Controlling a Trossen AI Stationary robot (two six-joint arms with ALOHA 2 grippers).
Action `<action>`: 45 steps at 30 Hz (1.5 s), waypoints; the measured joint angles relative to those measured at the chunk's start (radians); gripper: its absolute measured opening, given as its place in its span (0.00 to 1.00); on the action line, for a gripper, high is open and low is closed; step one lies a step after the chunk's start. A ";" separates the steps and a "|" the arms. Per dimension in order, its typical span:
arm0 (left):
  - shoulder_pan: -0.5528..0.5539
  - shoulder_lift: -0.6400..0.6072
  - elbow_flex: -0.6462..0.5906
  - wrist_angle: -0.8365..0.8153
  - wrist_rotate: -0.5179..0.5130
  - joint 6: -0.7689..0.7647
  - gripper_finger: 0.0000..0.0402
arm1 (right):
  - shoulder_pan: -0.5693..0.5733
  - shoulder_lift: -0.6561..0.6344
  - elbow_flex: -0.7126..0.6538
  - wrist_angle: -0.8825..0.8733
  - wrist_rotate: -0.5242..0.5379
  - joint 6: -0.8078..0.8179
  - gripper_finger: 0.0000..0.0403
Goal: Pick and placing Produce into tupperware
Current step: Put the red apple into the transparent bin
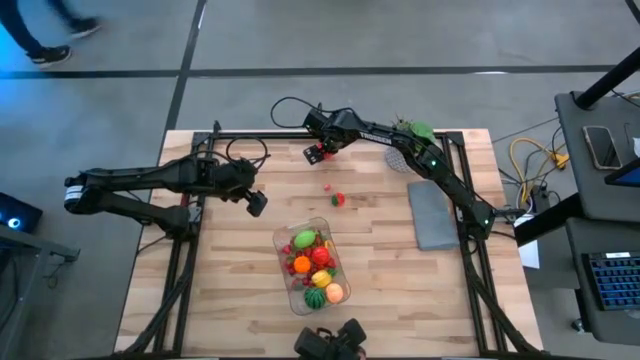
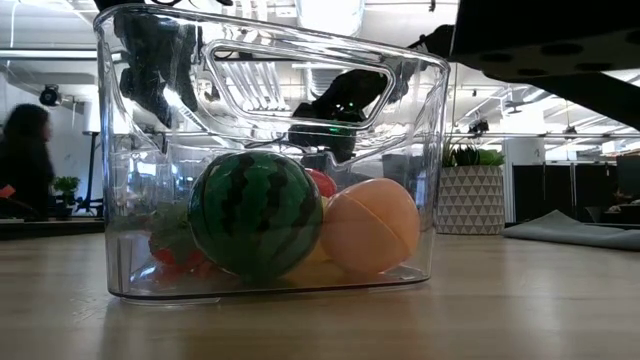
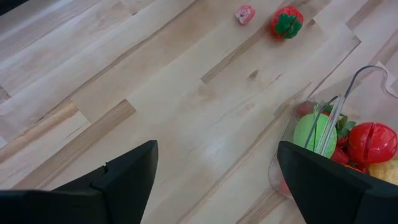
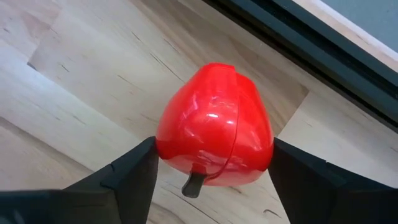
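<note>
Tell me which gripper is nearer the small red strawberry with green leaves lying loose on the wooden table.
Right. The right gripper, shut on a red pepper, sits just beyond the small red strawberry toward the table's far edge. The left gripper, open, is farther away on the strawberry's left.

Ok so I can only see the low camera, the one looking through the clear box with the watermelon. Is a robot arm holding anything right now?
Observer: Yes. The right gripper is shut on a red pepper, near the table's far edge.
Operator: Is any more food still out on the table?
Observer: Two pieces: a little strawberry and a smaller pink bit, lying on the wood between the pepper and the box.
Operator: What's the other arm doing?
Observer: The left gripper is empty, its fingers wide apart, above bare wood beside the box.
</note>
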 joint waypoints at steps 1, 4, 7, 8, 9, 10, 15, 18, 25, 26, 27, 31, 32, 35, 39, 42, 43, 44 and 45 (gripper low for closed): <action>0.000 0.000 0.000 0.000 0.000 0.000 0.79 | 0.000 0.000 0.000 0.000 0.000 0.000 0.68; 0.000 0.000 0.000 0.000 -0.001 0.000 0.79 | 0.000 0.000 0.000 0.000 0.000 0.000 0.72; 0.000 0.000 0.000 0.000 -0.004 0.000 0.79 | 0.000 0.000 0.000 -0.005 -0.001 0.000 0.73; 0.000 0.000 0.000 0.000 -0.004 0.000 0.79 | 0.000 -0.002 0.000 -0.011 -0.001 0.000 0.73; 0.000 0.000 0.000 0.000 -0.004 0.000 0.79 | 0.000 -0.004 -0.001 -0.017 -0.001 0.000 0.72; 0.000 0.000 0.000 0.000 -0.004 0.000 0.79 | 0.001 -0.006 -0.001 -0.021 -0.004 0.000 0.71; 0.000 0.000 0.000 0.000 -0.004 0.000 0.79 | 0.009 -0.015 -0.001 -0.062 -0.013 -0.001 0.66; 0.000 0.000 0.000 0.001 -0.004 0.000 0.79 | 0.020 -0.021 -0.001 -0.101 -0.035 -0.007 0.66; 0.000 0.000 0.000 0.002 -0.003 0.000 0.79 | 0.082 -0.097 -0.001 -0.164 -0.061 -0.024 0.70; 0.000 0.000 0.000 0.005 -0.003 0.000 0.79 | 0.094 -0.117 -0.001 -0.164 -0.065 -0.032 0.70; 0.000 0.000 0.000 0.009 -0.005 0.000 0.79 | 0.107 -0.141 -0.001 -0.166 -0.073 -0.040 0.70; 0.000 0.000 0.000 0.018 -0.012 0.000 0.79 | 0.174 -0.251 -0.001 -0.195 -0.091 -0.080 0.68; 0.000 0.000 0.000 0.017 -0.012 0.000 0.79 | 0.192 -0.282 -0.001 -0.202 -0.101 -0.097 0.68; 0.000 0.000 0.000 0.017 -0.014 -0.002 0.79 | 0.260 -0.364 -0.002 -0.219 -0.113 -0.125 0.67; 0.000 0.000 0.000 0.016 -0.066 -0.057 0.79 | 0.366 -0.453 -0.009 -0.232 -0.119 -0.161 0.68; 0.007 0.000 0.000 0.016 -0.114 -0.080 0.79 | 0.438 -0.484 -0.013 -0.235 -0.171 -0.165 0.68; 0.015 0.000 0.000 0.017 -0.120 -0.081 0.79 | 0.458 -0.487 -0.014 -0.234 -0.192 -0.164 0.68; 0.024 0.000 0.000 0.018 -0.119 -0.081 0.79 | 0.480 -0.487 -0.017 -0.233 -0.211 -0.163 0.68; 0.036 0.000 0.000 0.018 -0.120 -0.081 0.79 | 0.500 -0.487 -0.022 -0.230 -0.222 -0.163 0.68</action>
